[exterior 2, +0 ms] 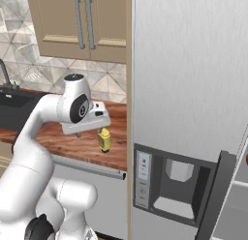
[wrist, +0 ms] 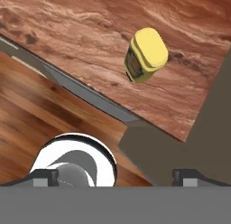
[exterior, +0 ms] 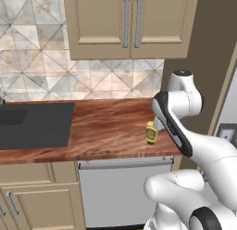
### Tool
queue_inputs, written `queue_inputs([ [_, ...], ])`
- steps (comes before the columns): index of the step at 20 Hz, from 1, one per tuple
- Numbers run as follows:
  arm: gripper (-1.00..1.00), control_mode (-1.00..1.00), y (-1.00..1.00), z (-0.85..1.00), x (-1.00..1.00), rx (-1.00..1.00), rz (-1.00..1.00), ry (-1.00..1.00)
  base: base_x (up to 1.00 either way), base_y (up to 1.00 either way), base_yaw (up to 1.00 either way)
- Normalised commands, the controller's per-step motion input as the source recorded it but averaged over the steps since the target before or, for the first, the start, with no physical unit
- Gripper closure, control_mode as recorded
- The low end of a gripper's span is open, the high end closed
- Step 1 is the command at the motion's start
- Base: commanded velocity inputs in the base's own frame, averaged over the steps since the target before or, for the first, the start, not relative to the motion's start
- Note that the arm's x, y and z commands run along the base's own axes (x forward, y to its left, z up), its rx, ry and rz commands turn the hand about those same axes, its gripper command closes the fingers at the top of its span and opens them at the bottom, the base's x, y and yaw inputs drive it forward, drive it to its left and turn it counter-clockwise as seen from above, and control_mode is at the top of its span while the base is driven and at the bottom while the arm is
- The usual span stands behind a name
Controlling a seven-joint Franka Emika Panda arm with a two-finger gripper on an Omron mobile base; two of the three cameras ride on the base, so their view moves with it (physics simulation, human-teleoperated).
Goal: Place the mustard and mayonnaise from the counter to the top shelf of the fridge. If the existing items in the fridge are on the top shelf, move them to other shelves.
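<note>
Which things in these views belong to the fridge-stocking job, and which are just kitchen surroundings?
Part of the job:
- mustard, upright near the counter's front edge
- counter
- fridge
- gripper, open, above the mustard and apart from it

Just surroundings:
- sink
- upper cabinets
- tiled backsplash

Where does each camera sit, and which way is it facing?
Left base view: behind-left, facing the counter, sink and mustard; arm at lower right.
Right base view: behind-right, facing the fridge; arm at lower left.
Hand view: on the hand, looking down; open gripper fingertips at the bottom.
All share the mustard on the counter.
</note>
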Motion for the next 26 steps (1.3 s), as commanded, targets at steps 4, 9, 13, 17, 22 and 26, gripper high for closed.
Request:
queue_inputs([
  [4, -1.00, -1.00, 0.00, -0.15, 0.53, 0.02, 0.12, 0.00, 0.00, 0.00, 0.00],
  [9, -1.00, -1.00, 0.00, -0.08, 0.32, 0.05, 0.13, 0.00, 0.00, 0.00, 0.00],
  [13, -1.00, -1.00, -0.02, -0.20, 0.07, 0.08, 0.13, 0.02, 0.00, 0.00, 0.00],
  [17, -1.00, -1.00, -0.01, -0.22, 0.09, 0.09, 0.13, 0.02, 0.00, 0.00, 0.00],
  [22, -1.00, -1.00, 0.00, -0.16, 0.19, 0.04, 0.12, 0.02, 0.00, 0.00, 0.00],
  [26, -1.00, -1.00, 0.00, -0.19, 0.16, 0.00, 0.12, 0.03, 0.00, 0.00, 0.00],
])
